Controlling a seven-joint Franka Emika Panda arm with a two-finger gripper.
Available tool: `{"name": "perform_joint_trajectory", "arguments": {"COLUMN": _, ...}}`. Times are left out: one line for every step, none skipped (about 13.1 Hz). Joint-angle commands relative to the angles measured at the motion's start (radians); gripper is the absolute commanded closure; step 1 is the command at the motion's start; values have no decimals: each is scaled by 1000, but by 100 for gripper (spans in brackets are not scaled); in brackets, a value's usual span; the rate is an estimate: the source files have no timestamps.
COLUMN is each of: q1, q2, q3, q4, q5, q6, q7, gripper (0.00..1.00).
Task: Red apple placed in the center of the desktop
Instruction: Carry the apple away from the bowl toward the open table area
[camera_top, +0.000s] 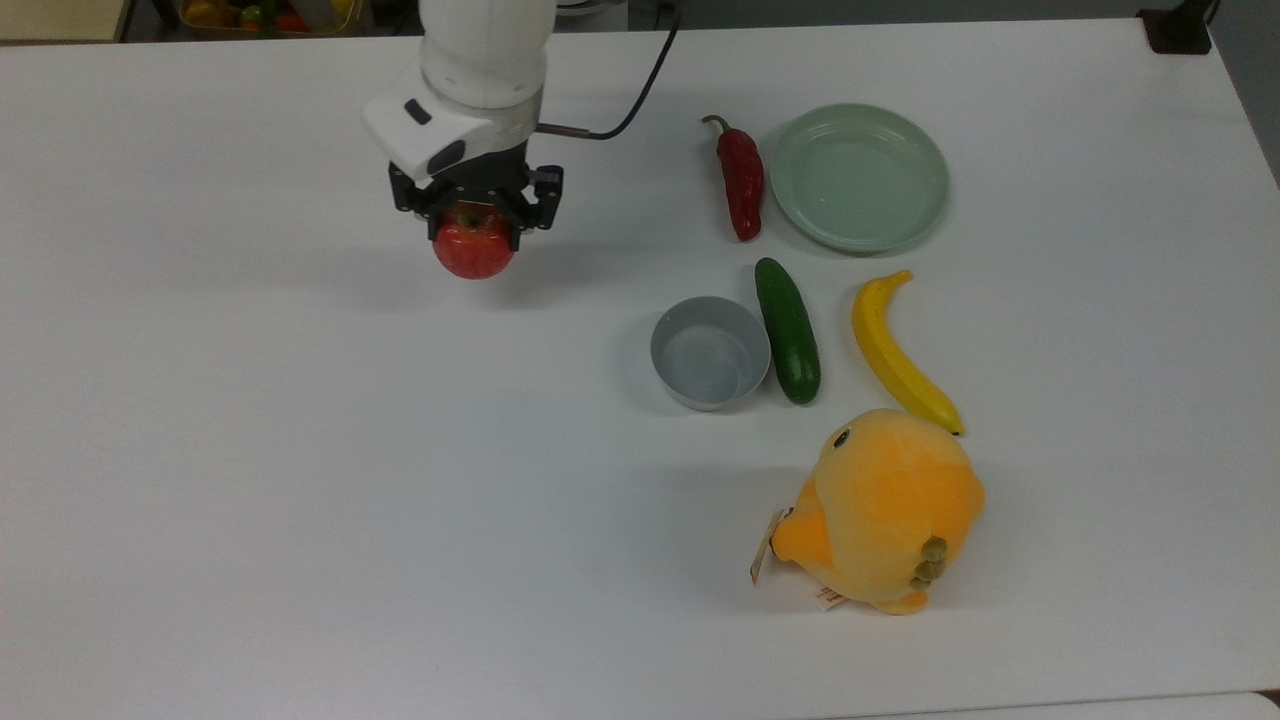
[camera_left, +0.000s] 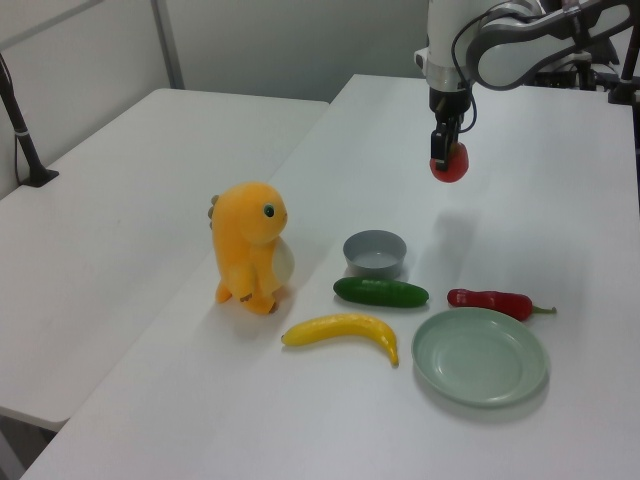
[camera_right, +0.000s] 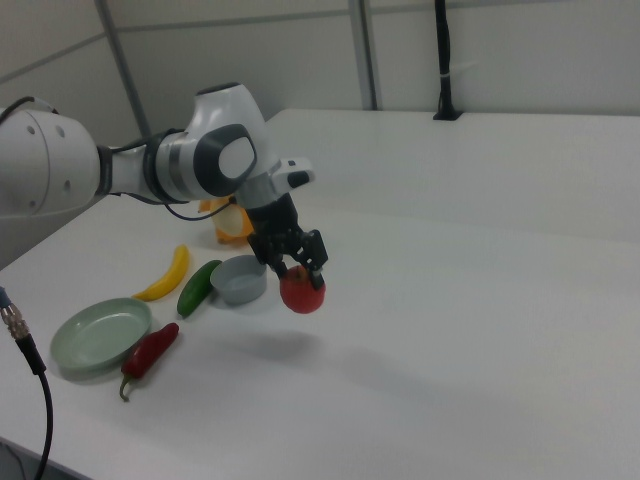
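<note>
Gripper (camera_top: 476, 212) clenched on red apple (camera_top: 474, 250), top-down grasp; apple hangs clear above desktop (camera_top: 300, 450), shadow beneath. Grey bowl (camera_top: 709, 352) to top view's right of gripper, lower in picture, well apart. Cucumber (camera_top: 788, 329) just beside bowl. Beyond: chili pepper (camera_top: 741, 181), banana (camera_top: 898, 353), green plate (camera_top: 858, 177), orange plush toy (camera_top: 880, 511).

Robotics lab: white robot arm (camera_right: 150, 165) over a big white worktop (camera_top: 300, 450), bare partition walls (camera_right: 500, 50), toy props like a plush (camera_top: 880, 510).
</note>
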Motion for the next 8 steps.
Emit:
{"name": "perform_joint_trajectory", "arguments": {"q1": -22, "q2": 34, "q3": -11, "q4": -21, "q5": 0, "q6": 72, "q7": -19, "gripper": 80}}
{"name": "perform_joint_trajectory", "arguments": {"q1": -25, "q2": 53, "q3": -11, "q4": -18, "q5": 0, "q6": 92, "q7": -19, "gripper": 79}}
{"name": "perform_joint_trajectory", "arguments": {"q1": -29, "q2": 73, "q3": -11, "q4": -18, "q5": 0, "q6": 134, "q7": -10, "gripper": 79}}
{"name": "perform_joint_trajectory", "arguments": {"q1": -28, "q2": 96, "q3": -11, "q4": -17, "q5": 0, "q6": 167, "q7": -3, "gripper": 79}}
{"name": "perform_joint_trajectory", "arguments": {"q1": -28, "q2": 107, "q3": -11, "q4": -17, "q5": 0, "q6": 188, "q7": -2, "gripper": 79}}
{"name": "perform_joint_trajectory", "arguments": {"q1": -23, "q2": 128, "q3": -11, "q4": -12, "q5": 1, "q6": 198, "q7": 5, "gripper": 79}}
{"name": "perform_joint_trajectory", "arguments": {"q1": -19, "q2": 136, "q3": -11, "q4": -8, "q5": 3, "q6": 204, "q7": 33, "gripper": 79}}
{"name": "perform_joint_trajectory", "arguments": {"q1": -16, "q2": 137, "q3": -8, "q4": -6, "q5": 3, "q6": 207, "q7": 39, "gripper": 79}}
